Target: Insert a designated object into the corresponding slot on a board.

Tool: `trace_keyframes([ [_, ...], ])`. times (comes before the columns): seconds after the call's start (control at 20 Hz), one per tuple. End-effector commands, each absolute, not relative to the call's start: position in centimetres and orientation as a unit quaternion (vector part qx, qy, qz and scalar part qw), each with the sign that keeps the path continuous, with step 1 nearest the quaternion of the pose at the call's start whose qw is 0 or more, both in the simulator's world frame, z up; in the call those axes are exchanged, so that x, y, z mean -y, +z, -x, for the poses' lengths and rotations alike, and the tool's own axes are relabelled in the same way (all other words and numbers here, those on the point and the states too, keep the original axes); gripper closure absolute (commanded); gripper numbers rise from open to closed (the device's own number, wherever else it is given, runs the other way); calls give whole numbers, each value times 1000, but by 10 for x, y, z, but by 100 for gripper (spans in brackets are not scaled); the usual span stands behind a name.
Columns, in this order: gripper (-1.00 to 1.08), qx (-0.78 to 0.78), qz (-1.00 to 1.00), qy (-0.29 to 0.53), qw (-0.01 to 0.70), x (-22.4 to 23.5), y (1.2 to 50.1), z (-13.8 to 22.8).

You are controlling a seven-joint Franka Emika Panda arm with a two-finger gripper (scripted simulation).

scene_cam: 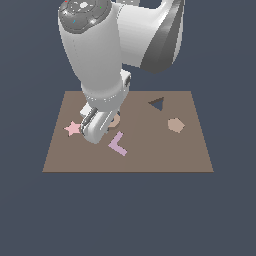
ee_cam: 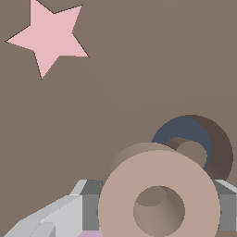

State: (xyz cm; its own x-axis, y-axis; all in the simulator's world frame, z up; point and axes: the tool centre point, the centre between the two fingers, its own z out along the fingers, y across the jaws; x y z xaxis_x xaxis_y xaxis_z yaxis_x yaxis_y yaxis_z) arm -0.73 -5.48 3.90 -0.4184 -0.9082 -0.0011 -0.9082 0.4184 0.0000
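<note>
My pincer [scene_cam: 95, 131] hangs low over the board [scene_cam: 150, 155], between the pink star [scene_cam: 73, 128] and the lilac L [scene_cam: 118, 144], and it grips the tan ring [ee_cam: 159, 194] between its fingers [ee_cam: 60, 215]. In the wrist view the ring sits raised above the board, just beside the dark ring slot [ee_cam: 196, 143] and partly overlapping it. The triangle recess [scene_cam: 157, 103] and pentagon [scene_cam: 175, 125] lie well apart, toward the exterior view's right.

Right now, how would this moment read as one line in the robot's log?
phase: carrying | gripper: shut on tan ring | ring-shaped slot: empty, close by | brown board: pink star untouched
</note>
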Motion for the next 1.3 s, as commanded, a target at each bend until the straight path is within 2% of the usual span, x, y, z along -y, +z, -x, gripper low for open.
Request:
trace_keyframes([
  [0.0,108,-865,502,0,1,57,40,16],
  [0.55,108,-916,401,1,1,59,41,40],
  [1.25,108,-924,384,1,0,57,31,44],
])
